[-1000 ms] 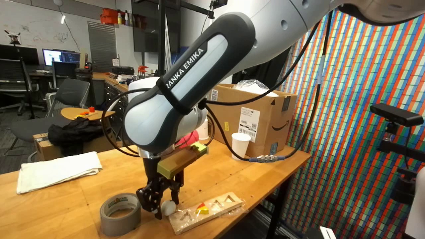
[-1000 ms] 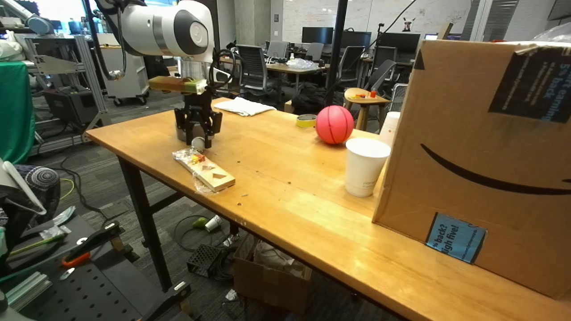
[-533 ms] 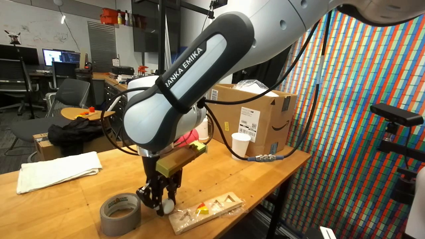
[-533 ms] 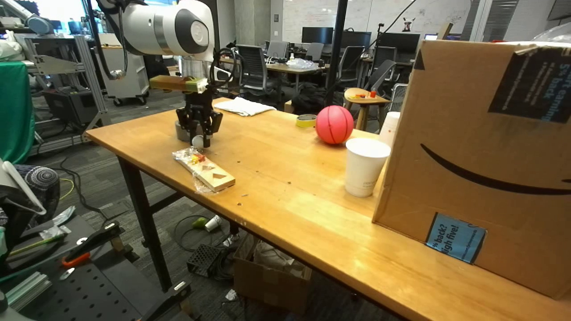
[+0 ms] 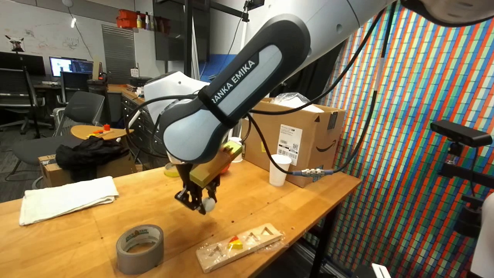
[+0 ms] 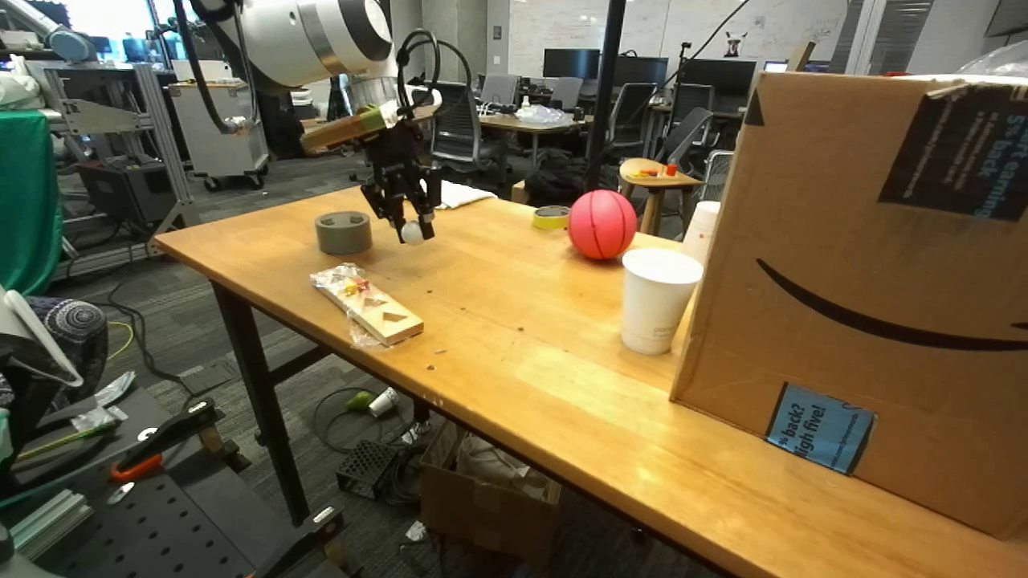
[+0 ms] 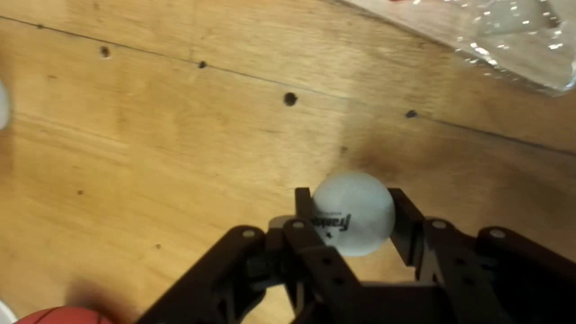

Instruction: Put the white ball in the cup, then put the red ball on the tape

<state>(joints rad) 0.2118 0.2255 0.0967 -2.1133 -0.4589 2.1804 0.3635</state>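
nearest, in an exterior view, the grey tape roll point(image 5: 142, 263) lies flat on the wooden surface point(image 5: 65, 247), its hole facing up. beside it, apart, is a pale wooden board point(image 5: 250, 246) with triangular cutouts, partly covered in crinkled clear plastic; small red and yellow pieces point(image 5: 235, 244) sit on it.

beyond these hangs the black claw point(image 5: 208, 205), tilted, its two fingers pinching the white ball point(image 7: 362, 209) from opposite sides. the wrist view shows dark lettering on the ball and a shadow on the surface away from it; it looks lifted.

off to one side lies a folded white cloth point(image 5: 69, 197). farther back the white cup point(image 5: 277, 178) stands upright, well apart from the claw, with a large cardboard box point(image 5: 314, 158) just behind it; whether they touch i cannot tell. the red ball point(image 6: 602, 225) rests on the surface near the cup, with a yellow tape roll point(image 6: 552, 224) close by. a white container point(image 5: 236, 148), partly hidden, stands near the box.

past the surface are a wooden stool point(image 5: 82, 131) holding small coloured things, a grey chair point(image 5: 83, 110) and a whiteboard point(image 5: 46, 34) on the wall.
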